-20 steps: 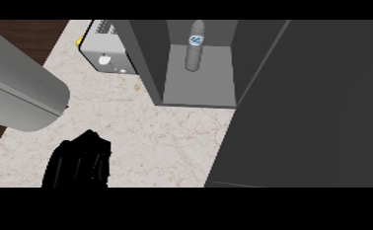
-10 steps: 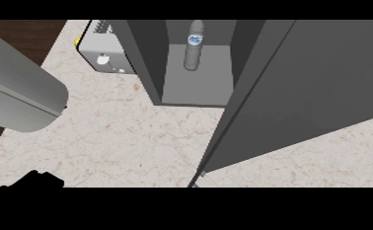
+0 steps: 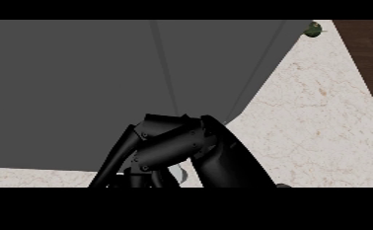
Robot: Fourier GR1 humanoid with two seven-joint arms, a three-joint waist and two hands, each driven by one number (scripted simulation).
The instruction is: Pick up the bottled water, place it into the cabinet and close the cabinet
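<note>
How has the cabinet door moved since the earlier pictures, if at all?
Yes. The cabinet door has swung across the opening, now hiding the inside; before, it stood open. A black hand shows just below it.

Counter: pale beige marble-patterned countertop (image 3: pixel 313 125), visible at right and along the lower left edge. Bearing: large dark grey cabinet (image 3: pixel 109 86), covering most of it; small green object (image 3: pixel 313 29), far corner, unidentifiable.
</note>
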